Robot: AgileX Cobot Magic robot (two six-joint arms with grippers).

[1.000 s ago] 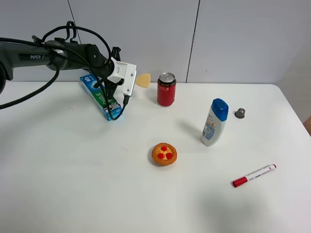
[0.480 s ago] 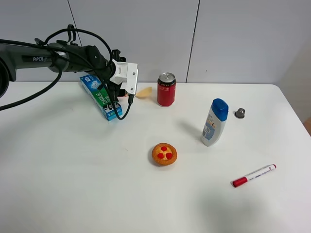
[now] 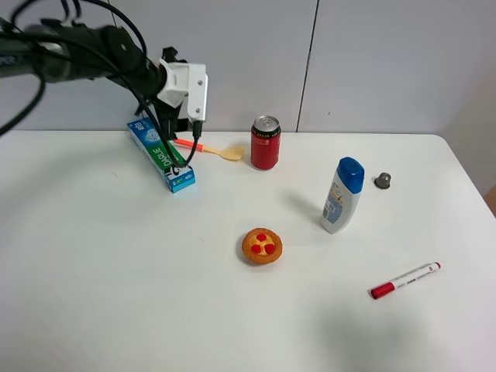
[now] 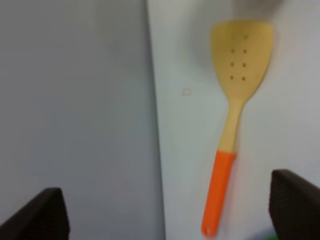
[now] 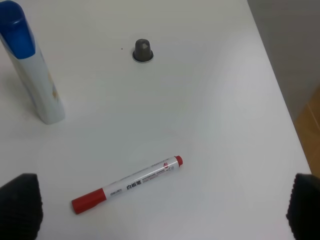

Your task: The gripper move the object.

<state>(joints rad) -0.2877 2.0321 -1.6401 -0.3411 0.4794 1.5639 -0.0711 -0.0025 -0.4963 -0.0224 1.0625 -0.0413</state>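
The toy spatula (image 3: 209, 149) lies flat on the white table between the toothpaste box and the red can, with its orange-red handle toward the box and its tan perforated blade toward the can. It shows whole in the left wrist view (image 4: 235, 115). My left gripper (image 3: 184, 124) hangs above the handle end, close to the back wall, open and empty. Its black fingertips (image 4: 40, 215) stand wide apart and clear of the spatula. My right gripper (image 5: 165, 210) is open and empty above the table's right side. It is out of the exterior high view.
A blue-green toothpaste box (image 3: 161, 155) lies under my left arm. A red can (image 3: 265, 142) stands right of the spatula. A white bottle with a blue cap (image 3: 341, 195), a small grey cap (image 3: 382, 180), a fruit tart (image 3: 262, 245) and a red-capped marker (image 3: 405, 280) are further right.
My left gripper lowered the spatula to the table, let go of it and rose up toward the wall. The spatula now lies flat by the can.
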